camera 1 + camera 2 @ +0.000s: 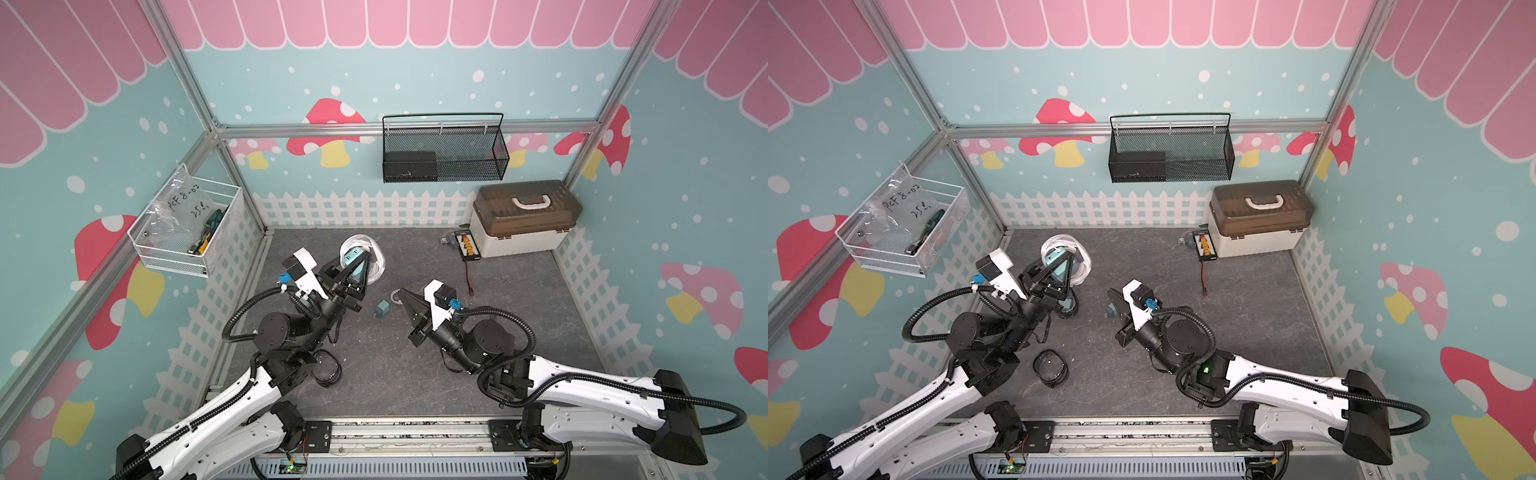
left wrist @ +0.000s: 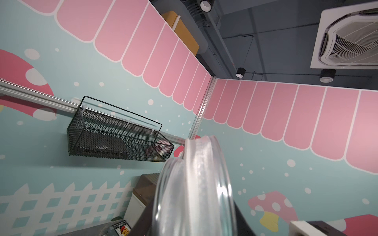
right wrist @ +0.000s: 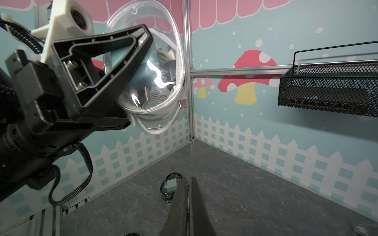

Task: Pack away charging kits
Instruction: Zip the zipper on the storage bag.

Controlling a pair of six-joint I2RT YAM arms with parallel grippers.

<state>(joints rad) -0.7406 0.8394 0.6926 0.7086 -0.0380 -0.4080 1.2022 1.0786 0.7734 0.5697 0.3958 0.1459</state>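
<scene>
While the left gripper (image 1: 365, 259) clamps a clear pouch (image 1: 352, 246) above the grey floor (image 1: 519, 332) at centre left of a top view, a loose teal charger (image 1: 381, 309) lies mid-frame, just beside the right gripper (image 1: 400, 294), whose fingers are pressed together in mid-air. A black-rimmed pouch (image 1: 328, 368) lies lower, partly behind the left arm (image 1: 232, 411). At upper right, a beige box (image 1: 523, 232) stands closed, a black connector board (image 1: 467, 247) beside it. A black mesh basket (image 1: 444, 153) at top centre holds a dark block (image 1: 409, 164); a white wire basket (image 1: 187, 249) at left holds a plastic bag (image 1: 183, 203) and tools (image 1: 208, 232).

From the left wrist, the clear pouch's rim (image 2: 196, 179) fills the lower centre, hiding part of the beige box (image 2: 136, 204); the mesh basket (image 2: 114, 143) hangs at centre left and a ceiling vent (image 2: 347, 36) shows at upper right.

From the right wrist, the left gripper (image 3: 139, 79) squeezes the pouch at upper left; its window shows a packed charger (image 3: 143, 69) and a white cable (image 3: 161, 127). The right gripper's pressed-together fingers (image 3: 180, 208) rise from the bottom edge, just right of a second black-rimmed pouch (image 3: 170, 187) with a teal cube inside, on the floor.
</scene>
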